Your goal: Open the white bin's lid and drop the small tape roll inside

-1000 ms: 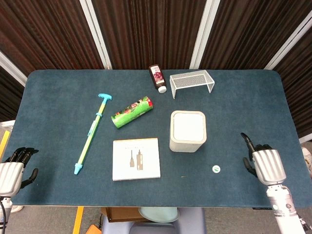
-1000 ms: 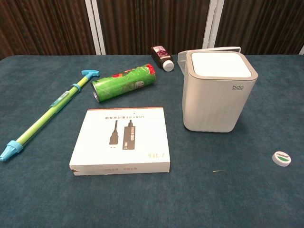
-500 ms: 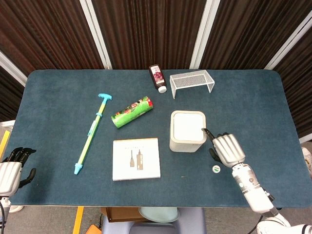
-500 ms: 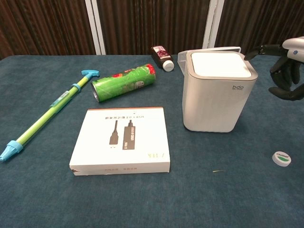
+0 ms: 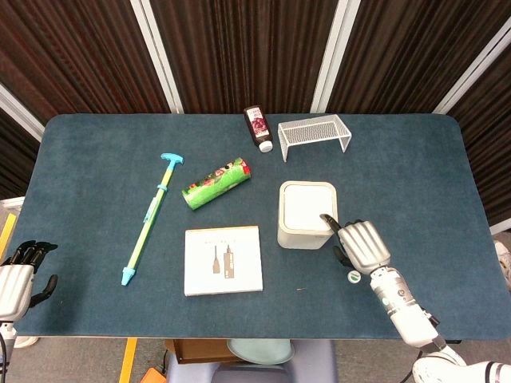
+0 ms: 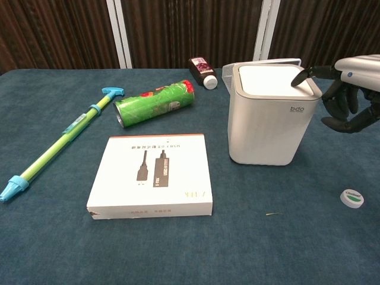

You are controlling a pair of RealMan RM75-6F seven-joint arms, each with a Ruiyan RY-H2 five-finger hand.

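The right hand (image 5: 361, 244) is reaching forward with one finger pointing out and the others curling loosely. The left hand (image 5: 17, 281) is held still above the table, fingers bent, holding nothing.

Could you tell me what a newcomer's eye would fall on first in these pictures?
Probably the white bin near the table's middle, lid shut, with the right hand beside it, one fingertip reaching over the lid's near right corner. Next, the long green and blue pump lying on the left, and the white box in front.
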